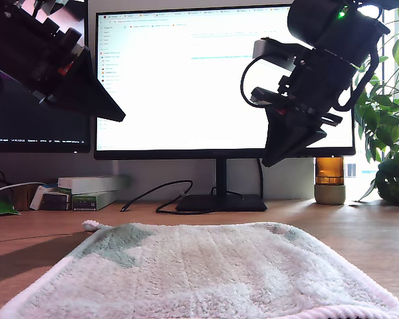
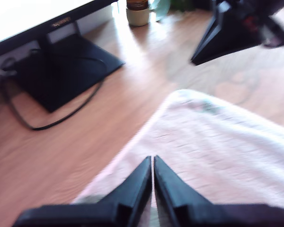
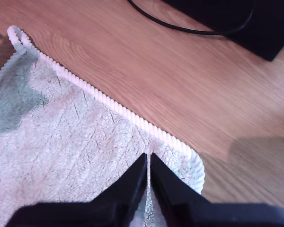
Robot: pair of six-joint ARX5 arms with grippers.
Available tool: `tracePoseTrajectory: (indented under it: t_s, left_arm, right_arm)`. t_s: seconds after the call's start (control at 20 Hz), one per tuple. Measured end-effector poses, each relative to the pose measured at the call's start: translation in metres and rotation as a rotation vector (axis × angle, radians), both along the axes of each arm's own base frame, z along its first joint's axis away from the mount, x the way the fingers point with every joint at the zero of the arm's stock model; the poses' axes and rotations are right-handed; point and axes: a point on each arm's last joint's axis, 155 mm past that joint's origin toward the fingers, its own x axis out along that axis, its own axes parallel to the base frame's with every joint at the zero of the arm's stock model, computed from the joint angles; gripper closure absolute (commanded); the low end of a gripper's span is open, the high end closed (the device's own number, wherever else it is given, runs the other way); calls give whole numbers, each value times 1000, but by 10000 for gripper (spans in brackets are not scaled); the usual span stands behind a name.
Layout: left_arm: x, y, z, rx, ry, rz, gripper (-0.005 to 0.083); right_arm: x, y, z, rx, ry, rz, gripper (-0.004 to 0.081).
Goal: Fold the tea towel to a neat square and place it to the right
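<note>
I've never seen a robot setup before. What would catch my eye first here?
Probably the fluffy off-white tea towel, spread flat on the wooden desk across the exterior view's foreground. Above it hang two black wedges: my first end effector at that view's upper left and my second end effector at its upper right, both shut and empty, before a bright monitor.

A: Where does the exterior view sit?

B: Low at the desk [image 1: 46, 229] edge, close to the tea towel [image 1: 206, 272], facing the monitor [image 1: 206, 80].

A: And the wrist views?

B: Each looks down along its tool onto towel and desk; both share the monitor's base.
</note>
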Motion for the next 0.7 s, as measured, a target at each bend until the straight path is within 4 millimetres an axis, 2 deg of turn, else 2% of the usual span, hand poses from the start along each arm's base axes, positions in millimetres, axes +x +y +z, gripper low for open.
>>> tracePoseTrajectory:
  t_s: [0.2,0.5,0.7]
  left_arm:
    - [0,1,5,-18,1,12,797]
    - [-4,7,16,-40,-30,25,797]
    - [-32,17,-5,-59,20,39,797]
  right_arm:
    - [-3,-4,4,15,-61,-12,781]
    - [-40,-25,20,59,-220,-31,781]
    - [-80,-42,-4,62,-175,-51,781]
